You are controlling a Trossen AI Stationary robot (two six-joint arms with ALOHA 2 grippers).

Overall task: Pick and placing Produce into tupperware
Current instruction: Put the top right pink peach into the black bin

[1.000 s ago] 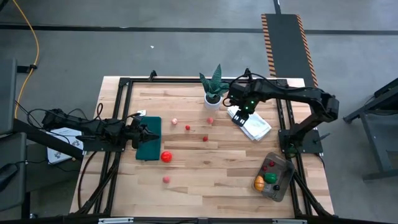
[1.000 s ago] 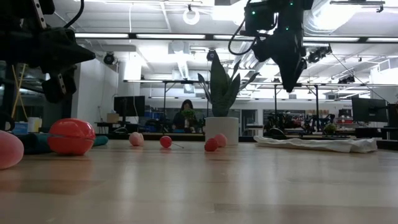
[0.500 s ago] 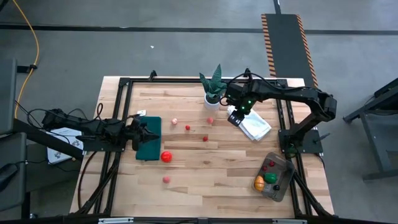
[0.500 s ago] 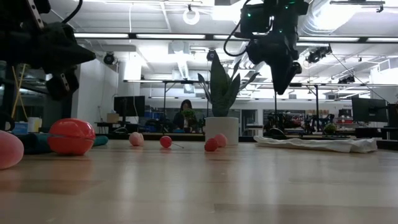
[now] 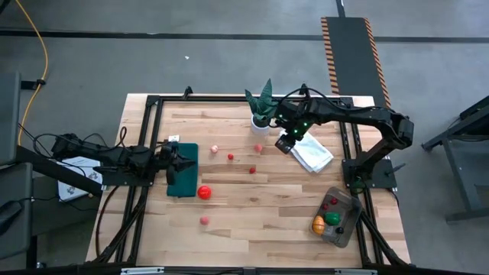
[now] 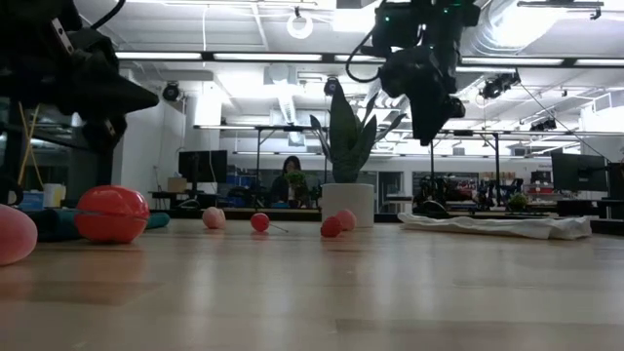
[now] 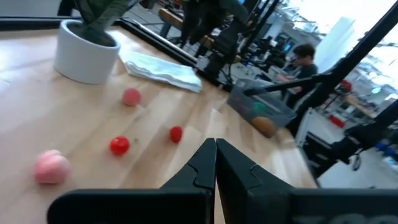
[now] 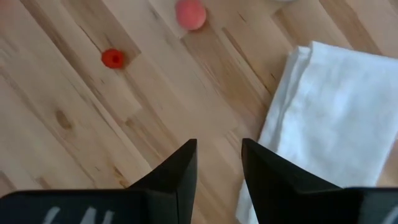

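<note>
Tupperware [image 5: 335, 217] is sitting at the lower right of the high view, already holding an orange piece, a green one and some dark red ones, well apart from the loose produce in the middle of the table [image 5: 267, 202].

A pale pink fruit [image 5: 204, 220] is lying lower centre-left, and just above it the big red tomato [image 5: 204, 192] is resting beside the green mat [image 5: 182, 169]. The left gripper [image 5: 177, 158] is hanging over that mat with its jaws pressed together and nothing between them; if it is going for the tomato like that, I think it would only knock it rolling.

Farther up, two small red berries [image 5: 230, 156] and a pink one [image 5: 258, 148] are lying scattered at centre. The right gripper [image 5: 284, 143] is hovering just right of the pink one, by the edge of the white cloth [image 5: 313, 155], with its jaws partly spread and empty.

The risks here, as I judge them:
- the narrow gap could pinch the round fruit off-centre and squirt it away;
- a finger could snag the cloth;
- the arm could brush the potted plant [image 5: 262, 107] standing near, at upper centre.
</note>
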